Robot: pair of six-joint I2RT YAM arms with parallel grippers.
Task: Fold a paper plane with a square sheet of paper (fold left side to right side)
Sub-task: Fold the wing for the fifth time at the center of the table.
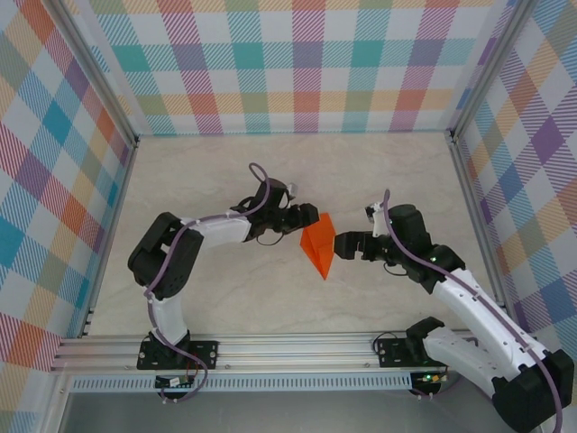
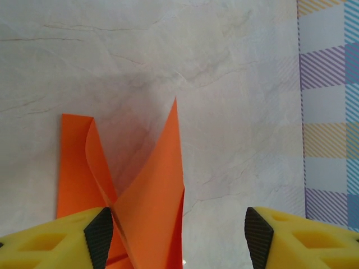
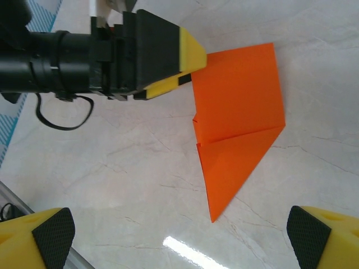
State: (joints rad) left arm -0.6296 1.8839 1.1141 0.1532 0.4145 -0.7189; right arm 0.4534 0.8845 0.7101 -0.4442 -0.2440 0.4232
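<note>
Paper (image 1: 319, 245) lies mid-tabletop (image 1: 225, 307) between the two grippers, already creased into a pointed, kite-like shape. The left-to-right fold looks only begun, with one flap curling up. The left gripper (image 2: 176, 230) is spread, one pad (image 2: 100, 235) touching that flap without pinching it. The right gripper (image 3: 179, 235) is spread wide and empty, just beside the paper.

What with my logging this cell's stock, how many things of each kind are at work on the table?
Paper, orange: 1
Grippers: 2 (left gripper, right gripper)
Total: 3
</note>
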